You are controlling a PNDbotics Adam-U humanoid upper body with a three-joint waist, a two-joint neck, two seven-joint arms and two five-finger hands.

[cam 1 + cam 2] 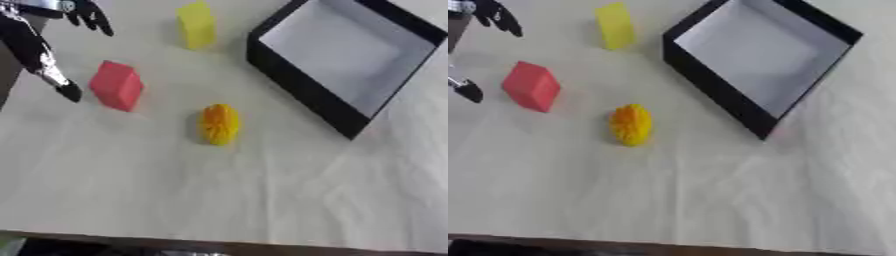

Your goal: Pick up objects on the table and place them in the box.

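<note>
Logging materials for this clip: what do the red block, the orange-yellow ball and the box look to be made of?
Red block: matte, soft-edged, possibly foam. Orange-yellow ball: ridged, dull surface; perhaps soft plastic or rubber, unclear. Box: thin, flat black walls and pale matte floor, likely cardboard.

Red block (115, 85). Yellow block (196, 25). Orange-yellow ridged ball (220, 123). Box (297, 85): black walls, pale grey inside. Tabletop (219, 195): plain cream. Left robot hand (35, 47): black and silver.
</note>
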